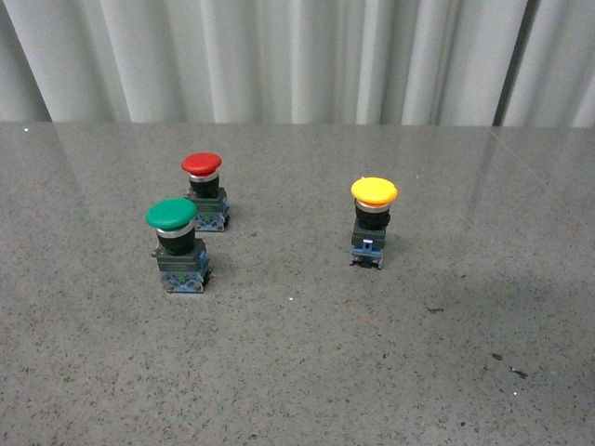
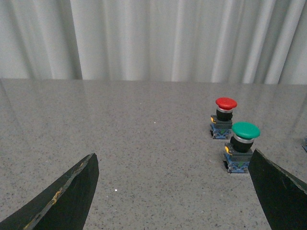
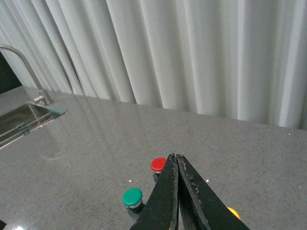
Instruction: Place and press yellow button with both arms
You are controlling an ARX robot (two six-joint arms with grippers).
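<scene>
From the front view, the yellow button stands upright on the grey speckled table, to the right of the green button and the red button, well apart from both; neither arm shows here. It looks small, rigid and light, with a top-heavy shape: a wide smooth mushroom cap over a silver collar, a narrower black body and a blocky blue-grey base. I judge the cap too rounded and slippery to pinch well, and a push on it off-centre would likely tip the unit, so the squarer base block or black body seems the better place to hold, leaving the cap free for pressing. In the left wrist view, the left end effector is released, its two dark fingers spread wide with nothing between them; it hangs above the table, touching nothing, with the green and red buttons ahead near one finger, and only a sliver at the picture's edge that may be the yellow button's base. In the right wrist view, the right end effector is clenched, its fingers pressed together tip to tip and gripping nothing; it is raised above the table, with the yellow cap peeking out just past one finger, and a sink with a faucet at the far side.
</scene>
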